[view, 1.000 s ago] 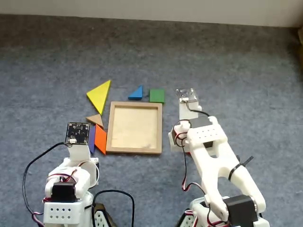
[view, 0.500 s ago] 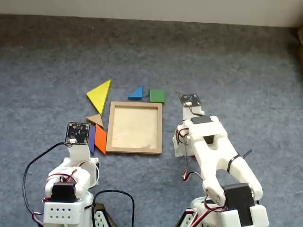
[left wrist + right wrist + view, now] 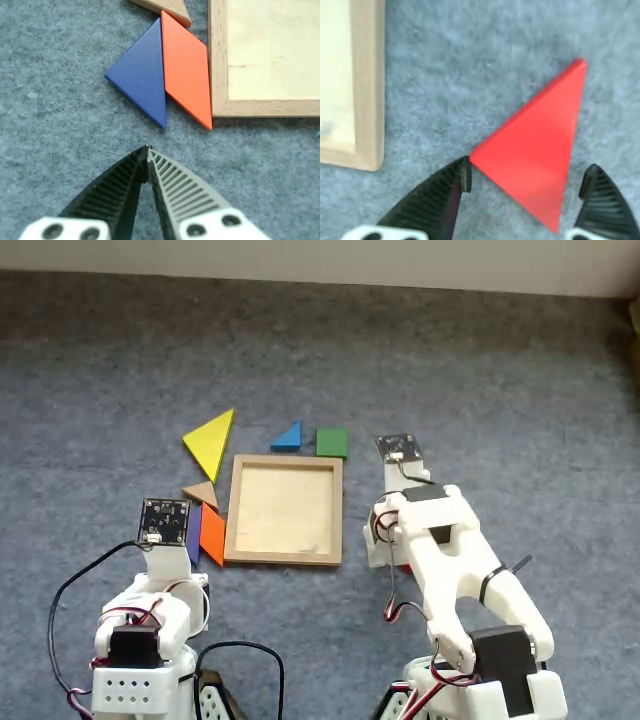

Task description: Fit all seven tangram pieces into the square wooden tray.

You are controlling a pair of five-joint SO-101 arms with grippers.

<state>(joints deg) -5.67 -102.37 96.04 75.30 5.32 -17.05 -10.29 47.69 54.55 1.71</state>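
Observation:
The square wooden tray [image 3: 285, 510] lies in the middle of the carpet with nothing in it. My right gripper [image 3: 529, 176] is open and straddles a red triangle [image 3: 535, 150] just off the tray's corner [image 3: 367, 100]. Its fingers stand on either side of the piece, one fingertip [image 3: 465, 175] at the triangle's corner. My left gripper [image 3: 147, 150] is shut and holds nothing. It sits just short of a dark blue triangle [image 3: 142, 82] and an orange parallelogram [image 3: 185, 70], which lie edge to edge against the tray's side.
A yellow triangle [image 3: 212, 440], a small blue triangle [image 3: 288, 437] and a green square [image 3: 332, 442] lie beyond the tray's far edge. A wood-coloured triangle [image 3: 200, 494] sits by the tray's far left corner. Open carpet surrounds everything.
The right arm's wrist has tipped down from a raised pose and settled beside the tray's right side. It hardly moved in the last half second. The left arm kept still.

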